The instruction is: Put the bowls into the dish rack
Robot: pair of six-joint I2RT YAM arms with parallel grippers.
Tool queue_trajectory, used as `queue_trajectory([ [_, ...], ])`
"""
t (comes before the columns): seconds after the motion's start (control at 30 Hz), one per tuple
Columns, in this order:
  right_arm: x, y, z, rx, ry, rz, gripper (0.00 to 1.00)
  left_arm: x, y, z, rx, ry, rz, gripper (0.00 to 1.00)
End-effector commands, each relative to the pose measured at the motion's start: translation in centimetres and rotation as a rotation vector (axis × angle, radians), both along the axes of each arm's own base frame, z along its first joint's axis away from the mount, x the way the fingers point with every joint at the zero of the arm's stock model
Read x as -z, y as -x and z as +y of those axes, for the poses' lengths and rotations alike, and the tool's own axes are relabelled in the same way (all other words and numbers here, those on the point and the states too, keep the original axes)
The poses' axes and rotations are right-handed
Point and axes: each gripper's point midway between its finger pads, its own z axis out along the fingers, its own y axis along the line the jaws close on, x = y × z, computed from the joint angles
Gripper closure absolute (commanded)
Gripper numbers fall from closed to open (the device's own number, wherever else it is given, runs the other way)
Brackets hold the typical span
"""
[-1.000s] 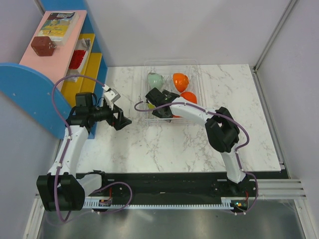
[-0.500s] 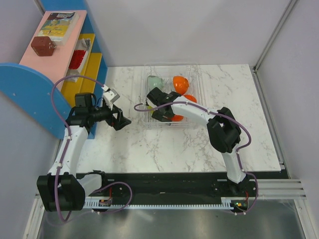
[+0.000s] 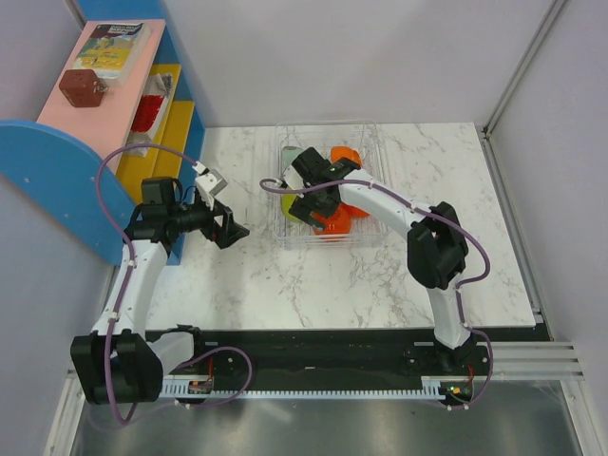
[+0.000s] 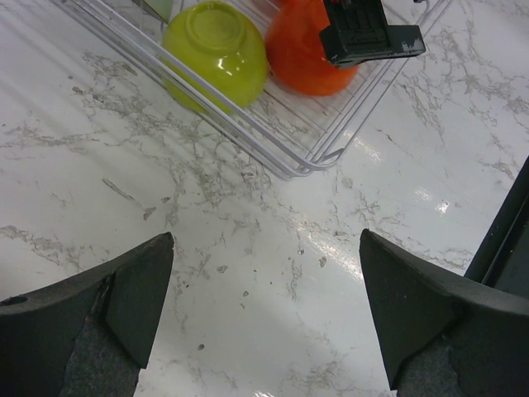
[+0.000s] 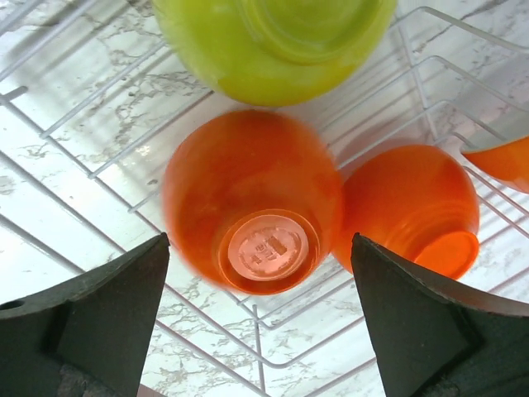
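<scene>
Dish rack sits at the back centre of the marble table, just right of mid-frame in the top view. Clear wire grid with low sides.

Right gripper hangs over the rack's middle and its black head hides much of what is inside from above. An orange bowl shows at the near edge below it, and another patch of orange shows at the far side.

Right wrist view: right gripper spread wide, fingers at the lower corners of the frame, nothing clamped. Centred below it, the orange bowl lies base-up on the rack wires, its outline blurred. A second orange bowl touches it on the right, also base-up. A yellow-green bowl fills the top of the frame, just beyond the first orange one. An orange rim pokes in at the right edge. Cannot tell what it belongs to.

Left gripper is left of the rack, over bare marble, near it but apart.

Left wrist view: left gripper wide open and empty, with only tabletop between the fingers. Rack corner sits upper centre, holding the yellow-green bowl and an orange bowl side by side. A black part of the right gripper overlaps the orange bowl's top.

Surroundings: blue and yellow shelf unit along the left wall in the upper left. On its pink top are a brown block and a printed packet. Purple cable loops above the left arm.
</scene>
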Motion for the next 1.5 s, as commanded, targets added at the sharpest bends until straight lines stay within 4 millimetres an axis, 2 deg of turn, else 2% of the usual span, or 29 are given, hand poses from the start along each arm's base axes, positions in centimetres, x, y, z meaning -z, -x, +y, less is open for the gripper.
queue_trajectory([
  [0.0,-1.7,1.2,1.1,-0.034,-0.095,0.057,0.02,-1.3,0.0,-0.2,0.012,0.020,-0.049,0.00],
  [0.2,-1.4,1.2,0.8,-0.026,-0.111,0.080,0.02,-1.3,0.0,-0.1,0.010,0.021,-0.049,0.00],
  [0.23,-1.6,1.1,0.8,-0.024,-0.117,0.077,0.02,-1.3,0.0,-0.1,0.009,0.020,-0.050,0.00],
  [0.3,-3.3,1.1,1.1,-0.035,-0.167,0.065,0.02,-1.3,0.0,-0.1,0.010,0.019,-0.049,0.00],
  [0.4,-6.9,0.5,0.9,-0.028,-0.213,-0.012,0.02,-1.3,-0.1,-0.1,0.012,0.021,-0.049,0.00],
  [0.5,-11.6,-0.5,-0.2,0.025,-0.292,-0.107,0.02,-1.4,-0.2,-0.1,0.011,0.023,-0.046,0.00],
  [0.53,-14.2,-0.4,-0.9,0.041,-0.335,-0.155,0.02,-1.5,-0.3,-0.2,0.011,0.024,-0.048,0.00],
  [0.6,-16.6,-0.8,-2.8,0.079,-0.411,-0.182,0.02,-1.8,-0.4,-0.2,0.014,0.028,-0.051,0.00],
  [0.63,-19.2,-0.2,-4.0,0.088,-0.466,-0.225,0.02,-2.0,-0.5,-0.2,0.016,0.033,-0.053,0.00],
  [0.7,-20.6,-0.4,-6.8,0.129,-0.527,-0.252,0.02,-2.3,-0.7,-0.3,0.019,0.037,-0.052,0.00],
  [0.73,-22.9,0.5,-8.3,0.135,-0.564,-0.310,0.02,-2.4,-0.6,-0.4,0.021,0.041,-0.049,0.00],
  [0.77,-22.3,0.4,-10.3,0.176,-0.561,-0.318,0.02,-2.5,-0.7,-0.4,0.021,0.044,-0.051,0.00],
  [0.8,-22.4,1.0,-11.1,0.166,-0.578,-0.318,0.02,-2.5,-0.7,-0.4,0.022,0.045,-0.048,0.00],
  [0.83,-22.4,1.8,-13.7,0.203,-0.584,-0.331,0.02,-2.5,-0.8,-0.4,0.017,0.044,-0.047,0.00],
  [0.87,-22.3,2.3,-14.8,0.213,-0.593,-0.331,0.02,-2.5,-0.7,-0.4,0.018,0.046,-0.046,0.00],
  [0.9,-23.3,3.7,-15.5,0.184,-0.625,-0.351,0.02,-2.5,-0.7,-0.4,0.018,0.043,-0.051,0.00],
  [0.93,-21.7,3.8,-17.9,0.242,-0.617,-0.338,0.02,-2.4,-0.6,-0.3,0.018,0.042,-0.051,0.00],
  [1.0,-22.1,5.2,-19.3,0.241,-0.664,-0.355,0.02,-2.6,-0.4,-0.2,0.013,0.039,-0.061,0.00],
  [1.03,-20.9,5.2,-21.0,0.285,-0.664,-0.353,0.02,-2.7,-0.4,-0.2,0.011,0.038,-0.065,0.00],
  [1.07,-20.7,5.4,-21.7,0.295,-0.679,-0.357,0.02,-2.9,-0.3,-0.2,0.010,0.038,-0.071,0.00],
  [1.2,-19.9,6.0,-22.9,0.325,-0.703,-0.372,0.02,-3.4,-0.4,0.3,-0.024,0.032,-0.088,0.00],
  [1.47,-19.2,6.1,-22.4,0.305,-0.721,-0.342,0.02,-3.2,-0.6,0.6,-0.036,0.040,-0.085,0.00],
])
